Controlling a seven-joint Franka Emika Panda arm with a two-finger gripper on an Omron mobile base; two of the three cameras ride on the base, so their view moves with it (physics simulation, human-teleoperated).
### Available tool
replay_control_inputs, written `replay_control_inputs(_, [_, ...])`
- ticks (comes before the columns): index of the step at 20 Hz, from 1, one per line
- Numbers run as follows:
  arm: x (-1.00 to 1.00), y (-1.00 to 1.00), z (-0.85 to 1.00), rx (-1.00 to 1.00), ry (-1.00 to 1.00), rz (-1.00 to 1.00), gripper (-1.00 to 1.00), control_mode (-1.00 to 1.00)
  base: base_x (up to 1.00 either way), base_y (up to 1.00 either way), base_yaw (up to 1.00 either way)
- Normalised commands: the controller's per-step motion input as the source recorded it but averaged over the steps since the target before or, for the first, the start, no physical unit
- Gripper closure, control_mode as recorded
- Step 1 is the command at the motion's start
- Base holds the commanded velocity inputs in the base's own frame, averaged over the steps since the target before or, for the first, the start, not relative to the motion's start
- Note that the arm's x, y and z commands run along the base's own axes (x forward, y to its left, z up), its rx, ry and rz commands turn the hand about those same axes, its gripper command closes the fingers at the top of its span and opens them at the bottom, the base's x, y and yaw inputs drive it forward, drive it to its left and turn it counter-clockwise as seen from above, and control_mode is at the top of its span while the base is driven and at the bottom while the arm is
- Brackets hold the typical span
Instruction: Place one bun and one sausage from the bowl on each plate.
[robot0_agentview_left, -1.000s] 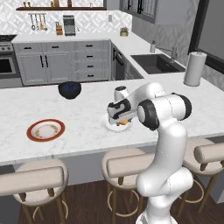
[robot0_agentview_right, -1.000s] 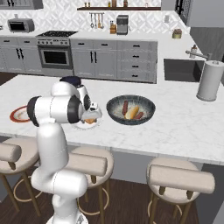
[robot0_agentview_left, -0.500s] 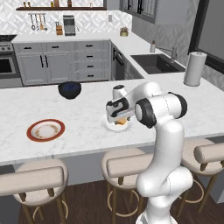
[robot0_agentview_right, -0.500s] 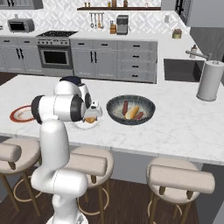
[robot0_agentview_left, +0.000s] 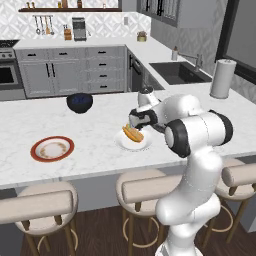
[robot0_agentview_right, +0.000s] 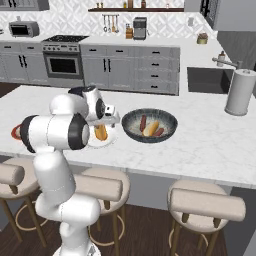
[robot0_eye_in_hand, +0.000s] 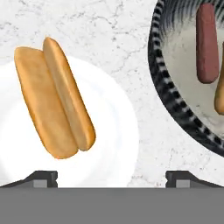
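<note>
One bun (robot0_eye_in_hand: 54, 98) already lies on the white plate (robot0_eye_in_hand: 113, 131), off to one side of the claw (robot0_eye_in_hand: 111, 177), a split golden roll resting slightly off-centre toward the side away from the bowl. By the look of it, that is the only piece delivered so far: this plate still wants a sausage, and the red-rimmed plate (robot0_agentview_left: 52, 149), well off on the far side of the white plate from the bowl, shows a bare cream centre and needs both a bun and a sausage. I judge the task at roughly a quarter done.

The bowl (robot0_agentview_right: 149, 125) sits on the desk (robot0_agentview_left: 95, 145) just beside the white plate, rims near but apart. Inside it, in the right base view, are what look like two dark red sausages (robot0_agentview_right: 143, 122) with a bun between them; the hand view shows one sausage clearly and the edge of something orange beside it.

The claw hangs just above the white plate, its two tips spread wide at either side of the hand view with nothing between them, so it holds nothing.

Further out on the desk, a small dark blue bowl (robot0_agentview_left: 80, 102) stands beyond the plates, and a paper towel roll (robot0_agentview_left: 222, 78) stands near the sink (robot0_agentview_left: 179, 72).
</note>
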Motion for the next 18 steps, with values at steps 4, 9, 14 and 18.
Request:
replay_control_inputs(4, [-0.11,-0.99,0.85,0.07,-0.37,-0.18,-1.00,-1.00,0.00,0.00,0.00])
replay_control_inputs(9, [0.55,-1.00,0.60,0.13,-0.18,-0.16,-1.00,-1.00,0.00,0.00,0.00])
replay_control_inputs(14, [1.00,-0.70,0.18,0.12,0.01,-0.08,-1.00,-1.00,0.00,0.00,0.00])
replay_control_inputs(18, [0.91,-0.03,-0.03,0.01,0.14,0.00,-1.00,-1.00,0.00,0.00,0.00])
